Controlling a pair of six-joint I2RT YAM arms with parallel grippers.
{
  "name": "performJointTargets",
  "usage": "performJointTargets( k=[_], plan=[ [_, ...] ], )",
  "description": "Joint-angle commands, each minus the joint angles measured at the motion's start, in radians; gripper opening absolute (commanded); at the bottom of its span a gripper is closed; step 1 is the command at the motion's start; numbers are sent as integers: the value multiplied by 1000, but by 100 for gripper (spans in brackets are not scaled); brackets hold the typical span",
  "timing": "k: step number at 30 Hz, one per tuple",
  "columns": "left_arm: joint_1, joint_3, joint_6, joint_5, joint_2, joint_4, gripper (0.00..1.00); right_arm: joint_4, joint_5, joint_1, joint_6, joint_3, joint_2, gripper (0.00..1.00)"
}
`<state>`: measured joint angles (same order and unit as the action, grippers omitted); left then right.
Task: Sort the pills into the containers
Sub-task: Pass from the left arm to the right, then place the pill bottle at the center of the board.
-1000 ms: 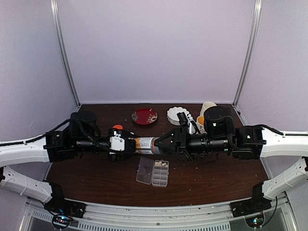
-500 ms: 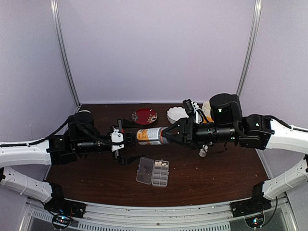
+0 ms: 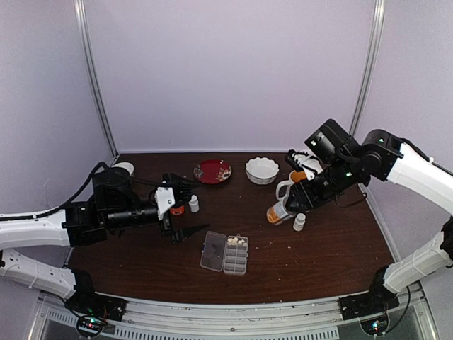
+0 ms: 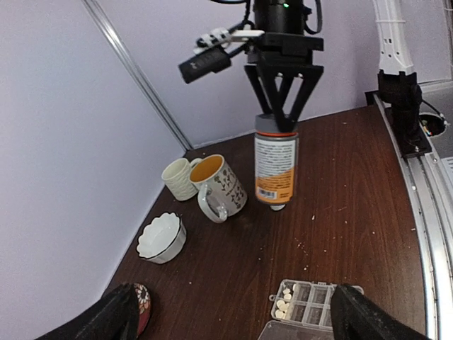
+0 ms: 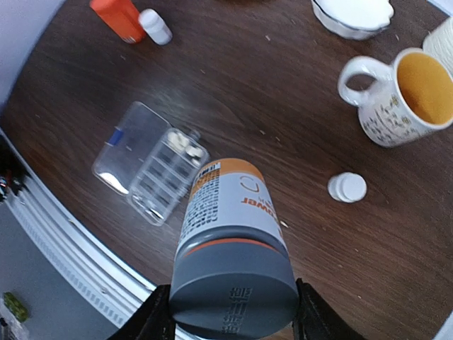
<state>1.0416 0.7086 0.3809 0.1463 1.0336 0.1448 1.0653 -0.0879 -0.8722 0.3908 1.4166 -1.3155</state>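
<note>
Right claw [image 4: 277, 122] pinches labelled bottle, left claw [image 4: 237, 304] spread wide

Over on the right, the claw grips a white-and-orange labelled bottle [image 4: 276, 166] by its grey end, the other end pointing down at the dark table [image 3: 325, 255]. A patterned mug [image 4: 216, 185] and a small white bottle [image 3: 299, 222] sit close by. On the left, the other claw is high over the table with its fingers far apart and nothing between them, near an orange bottle [image 5: 119, 15] and a second little white bottle [image 3: 193, 204]. Between the arms, toward the near edge, lies the clear pill box [image 3: 225, 253] with its lid [image 3: 212, 251] folded open. Whitish pills [image 4: 283, 306] fill a few end cells [image 4: 306, 304], and stray ones speckle the table around it.
</note>
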Motion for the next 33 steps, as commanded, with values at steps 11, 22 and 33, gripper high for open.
performJointTargets(
  k=[11,22,33],
  plan=[
    [1,174,-433,-490,22,-294,98,108,172,275,-158,-283,21,2],
    [-63,202,-530,-528,32,-399,98,33,162,372,-201,-301,-88,6],
    [-77,199,-550,-522,36,-430,98,41,165,375,-225,-259,-111,88]
  ],
)
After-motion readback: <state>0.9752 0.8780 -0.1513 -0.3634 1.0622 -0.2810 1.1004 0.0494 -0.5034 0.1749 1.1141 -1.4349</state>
